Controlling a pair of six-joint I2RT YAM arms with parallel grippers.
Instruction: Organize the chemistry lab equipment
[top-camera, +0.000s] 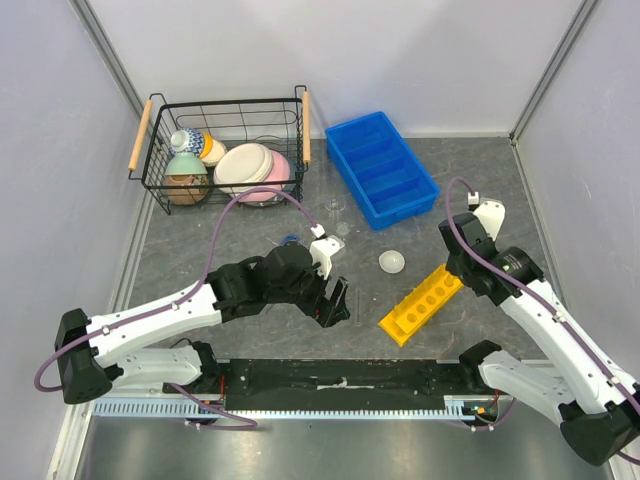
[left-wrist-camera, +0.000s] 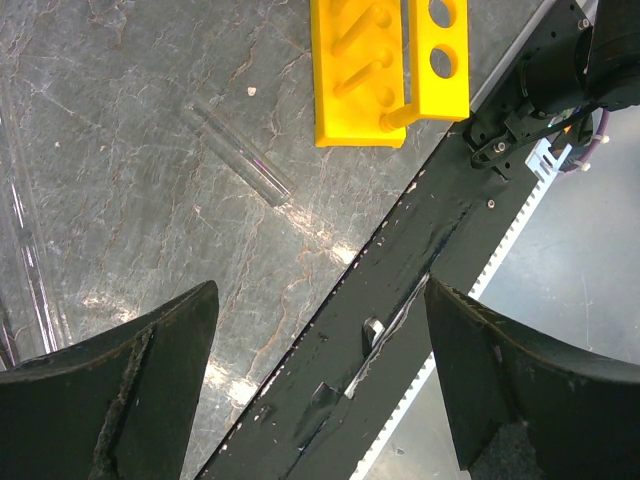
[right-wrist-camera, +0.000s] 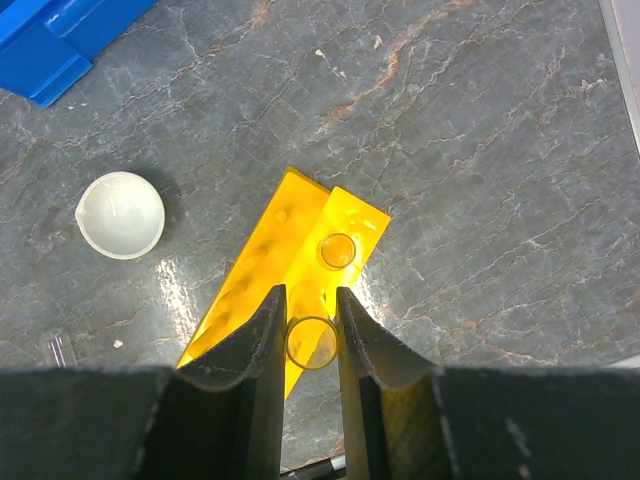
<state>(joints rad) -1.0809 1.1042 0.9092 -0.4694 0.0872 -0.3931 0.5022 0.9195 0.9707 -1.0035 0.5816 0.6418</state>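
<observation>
You are working on a grey marbled table (top-camera: 170, 260) walled in white, with a wire basket (top-camera: 226, 103) and a blue tray (top-camera: 345, 170) at the back. Your left gripper (left-wrist-camera: 320, 300) hovers high at centre with its jaws wide. A glass tube (left-wrist-camera: 238, 153) lies loose near the yellow rack (top-camera: 422, 303). Your right gripper (right-wrist-camera: 311, 310) stands over the rack, jaws narrow around what seems a clear tube (right-wrist-camera: 311, 343). The white dish (top-camera: 391, 262) sits just beside the rack.
</observation>
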